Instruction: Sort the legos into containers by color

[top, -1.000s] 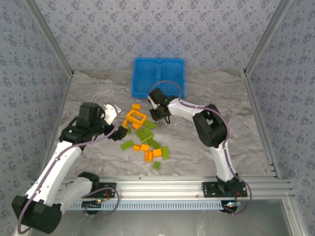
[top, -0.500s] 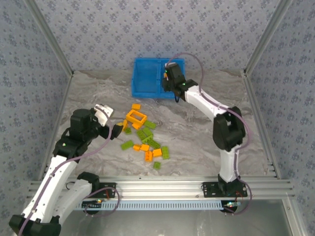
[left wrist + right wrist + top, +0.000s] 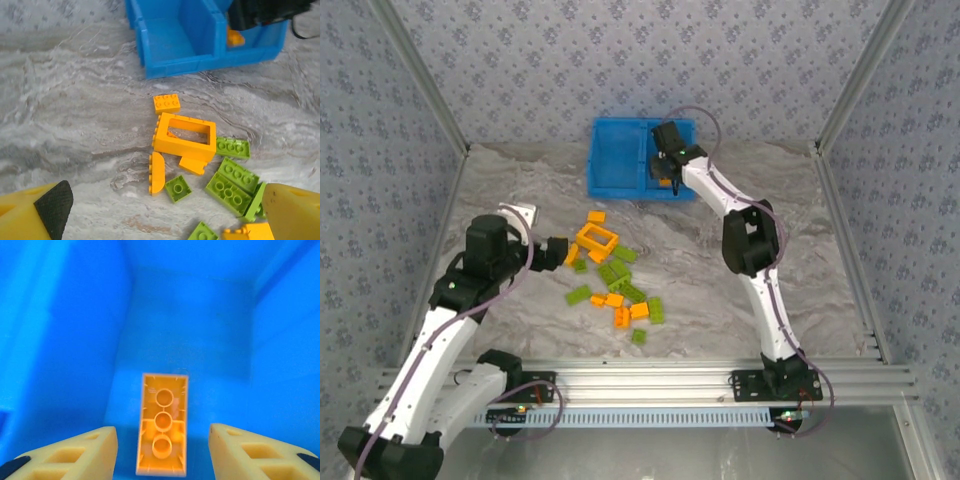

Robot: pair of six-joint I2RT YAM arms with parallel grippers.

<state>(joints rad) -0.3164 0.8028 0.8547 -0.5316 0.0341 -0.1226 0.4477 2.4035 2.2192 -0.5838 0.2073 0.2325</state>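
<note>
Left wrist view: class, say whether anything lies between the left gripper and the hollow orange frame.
A curved orange brick and a small green brick lie between the open left gripper and the orange frame, near its front edge.

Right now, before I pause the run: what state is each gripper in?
Left gripper: open, holding nothing.
Right gripper: open inside the blue bin; an orange brick sits between its fingers, not gripped.

A: Bright, even light falls from above; the legos (image 3: pixel 182 150) cast only short, soft shadows, with no glare.
B: Inside the bin (image 3: pixel 190 315), blue walls blur; the orange brick (image 3: pixel 163 422) reads sharp.
</note>
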